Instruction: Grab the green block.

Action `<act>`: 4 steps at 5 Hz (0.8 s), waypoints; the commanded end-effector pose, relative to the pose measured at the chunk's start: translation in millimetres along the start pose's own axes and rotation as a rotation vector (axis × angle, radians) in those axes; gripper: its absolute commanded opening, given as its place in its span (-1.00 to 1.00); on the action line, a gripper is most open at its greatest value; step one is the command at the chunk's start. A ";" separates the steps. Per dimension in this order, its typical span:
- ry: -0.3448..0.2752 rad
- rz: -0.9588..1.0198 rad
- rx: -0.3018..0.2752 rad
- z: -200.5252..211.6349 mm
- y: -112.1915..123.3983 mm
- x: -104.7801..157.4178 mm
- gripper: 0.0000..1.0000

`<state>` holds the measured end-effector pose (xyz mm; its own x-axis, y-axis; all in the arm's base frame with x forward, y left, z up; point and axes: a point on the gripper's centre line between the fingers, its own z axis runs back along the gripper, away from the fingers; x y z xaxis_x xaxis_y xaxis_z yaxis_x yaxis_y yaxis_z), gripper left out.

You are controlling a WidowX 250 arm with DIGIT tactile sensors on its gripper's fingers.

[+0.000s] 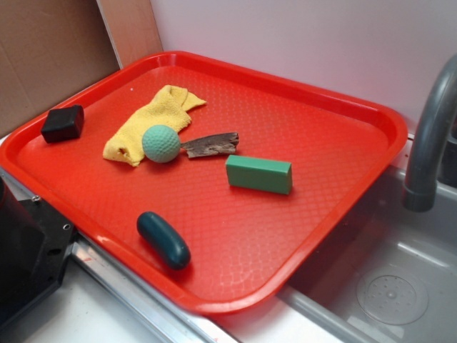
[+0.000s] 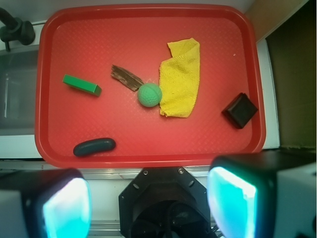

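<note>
1. 1 green block [image 1: 258, 174] stands on its long narrow side on the red tray [image 1: 325, 93], nearer the tray's sink-side edge, apart from the ball [image 1: 161, 143].
2. It looks stiff, light, sharp-edged; pinching its 2 long sides seems best.
3. The gripper [image 2: 148, 201] hangs wide open, empty, above the tray's near edge.

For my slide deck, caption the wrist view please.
Open gripper high above red tray: green block left, ball beside yellow cloth.
</note>
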<state>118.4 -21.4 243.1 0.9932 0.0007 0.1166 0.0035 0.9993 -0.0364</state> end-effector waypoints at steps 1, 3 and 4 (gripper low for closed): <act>0.000 0.000 0.000 0.0 0.0 0.0 1.00; -0.021 -0.489 -0.161 -76.3 -85.6 74.1 1.00; -0.044 -0.746 -0.146 -112.1 -109.5 67.3 1.00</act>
<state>205.1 -125.1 131.2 0.7333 -0.6597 0.1646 0.6765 0.7321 -0.0799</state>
